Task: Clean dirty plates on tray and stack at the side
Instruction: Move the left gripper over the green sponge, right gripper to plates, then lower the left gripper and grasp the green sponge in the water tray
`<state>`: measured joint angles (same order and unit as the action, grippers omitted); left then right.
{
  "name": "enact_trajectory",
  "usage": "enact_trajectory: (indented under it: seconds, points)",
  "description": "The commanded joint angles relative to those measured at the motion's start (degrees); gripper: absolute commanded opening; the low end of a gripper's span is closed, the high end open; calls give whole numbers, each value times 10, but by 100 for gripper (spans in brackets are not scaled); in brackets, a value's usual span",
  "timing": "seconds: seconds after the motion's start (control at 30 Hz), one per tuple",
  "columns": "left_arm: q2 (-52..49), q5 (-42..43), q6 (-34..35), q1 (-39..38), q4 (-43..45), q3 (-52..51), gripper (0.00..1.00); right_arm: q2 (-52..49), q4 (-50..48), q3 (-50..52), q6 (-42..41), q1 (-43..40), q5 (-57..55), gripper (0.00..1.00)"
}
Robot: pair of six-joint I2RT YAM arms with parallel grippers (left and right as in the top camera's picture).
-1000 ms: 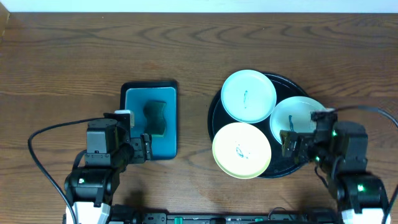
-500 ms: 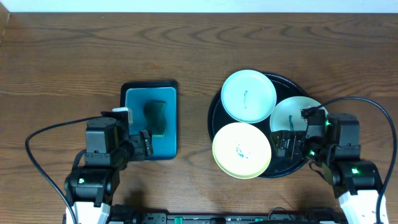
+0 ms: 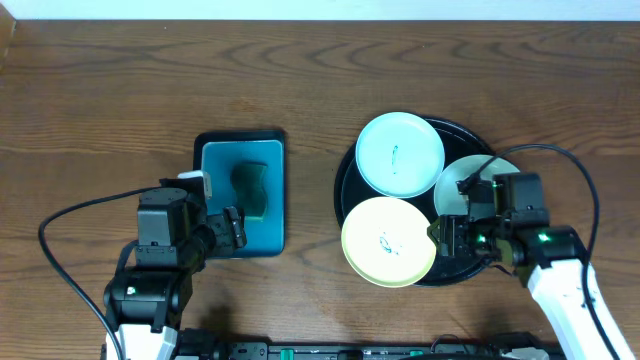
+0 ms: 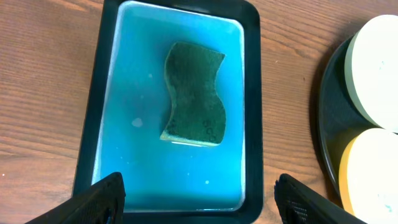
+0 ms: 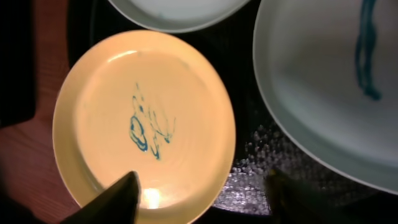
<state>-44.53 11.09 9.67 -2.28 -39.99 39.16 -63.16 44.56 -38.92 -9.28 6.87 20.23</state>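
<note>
The round black tray [image 3: 448,276] holds three plates. A mint-white plate [image 3: 400,153] lies at the back, with a small blue mark. A pale yellow plate [image 3: 388,241] with a blue-green smear [image 5: 146,124] lies at the front left, overhanging the rim. A second mint-white plate [image 3: 462,186] lies at the right, partly under my right arm; it shows a blue streak in the right wrist view [image 5: 323,87]. My right gripper [image 3: 443,240] is open, straddling the yellow plate's right edge [image 5: 199,202]. My left gripper [image 4: 199,199] is open over the teal tray's near end.
A rectangular teal tray with a black rim [image 3: 240,190] lies left of the black tray, with a dark green sponge [image 3: 250,188] in it, also in the left wrist view [image 4: 194,93]. Bare wood table lies all around.
My right arm has moved left, from over the right mint-white plate to the yellow plate's right edge. The left arm and the plates have not moved.
</note>
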Motion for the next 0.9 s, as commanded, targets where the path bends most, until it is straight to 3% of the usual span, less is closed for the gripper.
enact_trajectory:
  seconds: [0.0, 0.23, 0.37, 0.73, 0.87]
  points:
    - [-3, 5, 7, 2, 5, 13, 78, -37, -7, -10, -11, 5, 1, 57]
    - [-31, 5, 7, 2, 35, 13, 77, -112, -25, -10, -21, 15, -3, 53]
    - [-67, 5, 7, 2, 74, 13, 77, -149, -48, -10, -28, 30, -6, 38]
    - [-166, 5, 5, 2, 172, 13, 76, -210, -77, -10, -47, 30, -20, 32]
    - [-206, 5, 5, -2, 181, 13, 74, -226, -84, -10, -46, 30, -20, 26]
